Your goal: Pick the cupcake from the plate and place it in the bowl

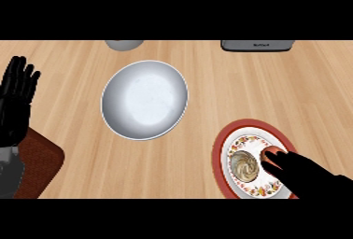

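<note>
Nearest the viewer, the right hand (pixel 307 173) is seen over the patterned plate (pixel 234 135) at the lower right, its fingers bent beside the cupcake (pixel 244 165), which sits on that plate; whether they touch it cannot be told. Light wooden counter (pixel 207 74) fills the view. A white bowl (pixel 144 100) lies left of centre, well apart from the plate. The left hand (pixel 17 100) rests open at the left edge, above a brown mat (pixel 40 163).
</note>
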